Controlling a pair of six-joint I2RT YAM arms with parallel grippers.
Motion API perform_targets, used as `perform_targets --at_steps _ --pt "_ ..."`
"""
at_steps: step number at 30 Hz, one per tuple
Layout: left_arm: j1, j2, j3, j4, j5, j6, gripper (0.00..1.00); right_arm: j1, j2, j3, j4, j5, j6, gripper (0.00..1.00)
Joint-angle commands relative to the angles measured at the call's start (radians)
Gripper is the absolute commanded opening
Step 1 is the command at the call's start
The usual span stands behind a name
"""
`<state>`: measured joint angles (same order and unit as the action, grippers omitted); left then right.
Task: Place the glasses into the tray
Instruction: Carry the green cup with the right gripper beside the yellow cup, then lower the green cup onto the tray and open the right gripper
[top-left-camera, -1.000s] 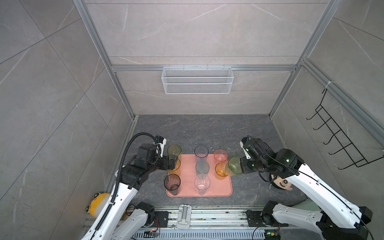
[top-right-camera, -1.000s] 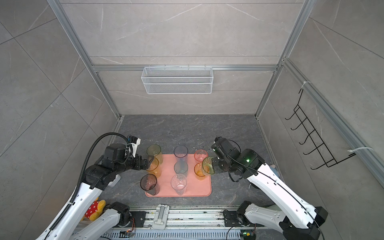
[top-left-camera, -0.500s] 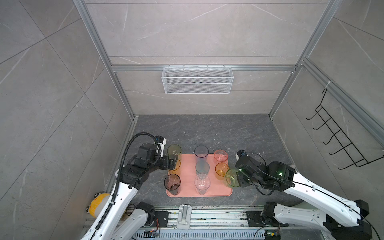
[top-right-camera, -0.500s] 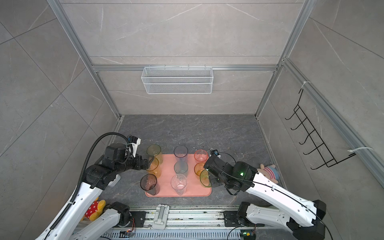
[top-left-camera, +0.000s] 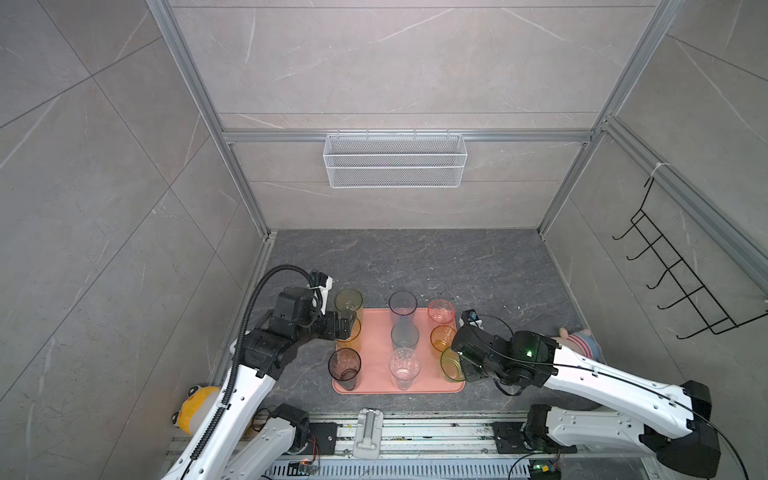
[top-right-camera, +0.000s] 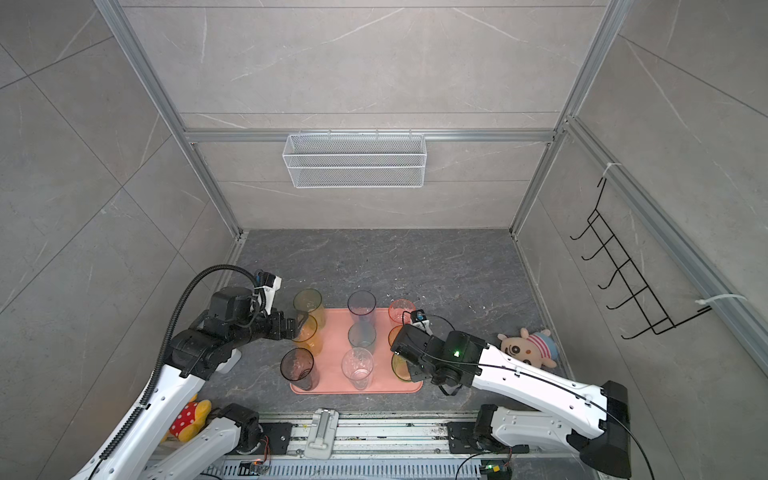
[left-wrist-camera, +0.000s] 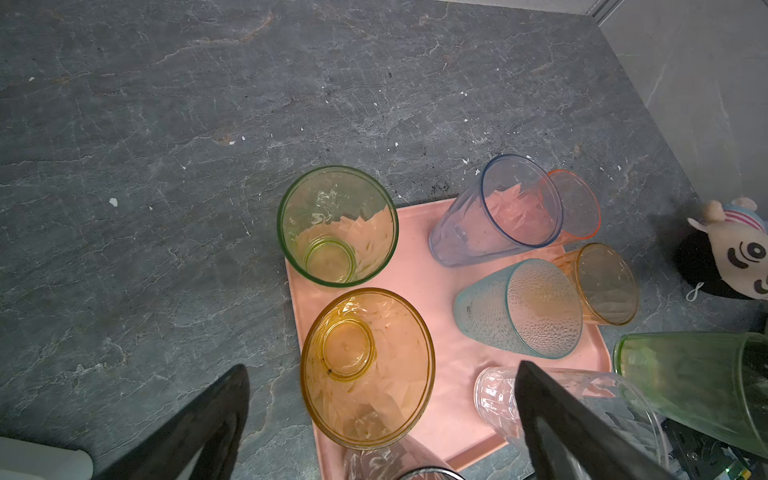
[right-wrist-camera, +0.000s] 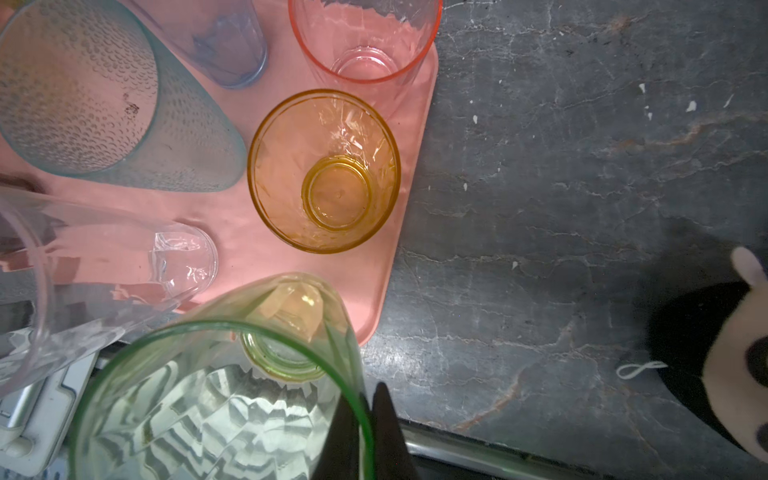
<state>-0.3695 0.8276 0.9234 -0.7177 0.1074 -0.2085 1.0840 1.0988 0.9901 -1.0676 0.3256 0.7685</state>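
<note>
right jaws: clamped on green glass rim, over tray | left jaws: wide, flanking amber glass

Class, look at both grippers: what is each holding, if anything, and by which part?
The right gripper pinches the green glass by its rim, one finger inside, one outside. The left gripper is open and holds nothing.

The flat salmon-pink tray lies on the grey stone desk near its front. The tall yellow-green see-through tumbler stands at the tray's back left corner, the smoky grey see-through tumbler front left, the green see-through tumbler over the front right corner
</note>
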Motion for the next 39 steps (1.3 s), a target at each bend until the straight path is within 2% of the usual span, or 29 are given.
perform_targets --at_steps 1,17,39 --pt "0.002 -0.009 0.023 0.012 0.012 -0.005 1.00 0.010 0.013 -0.033 0.039 0.000 0.034 0.00" --pt "0.002 0.000 0.025 0.012 0.017 -0.005 1.00 0.014 0.061 -0.117 0.122 0.004 0.052 0.00" --pt "0.002 0.006 0.026 0.012 0.019 -0.007 1.00 0.014 0.129 -0.146 0.158 0.029 0.076 0.00"
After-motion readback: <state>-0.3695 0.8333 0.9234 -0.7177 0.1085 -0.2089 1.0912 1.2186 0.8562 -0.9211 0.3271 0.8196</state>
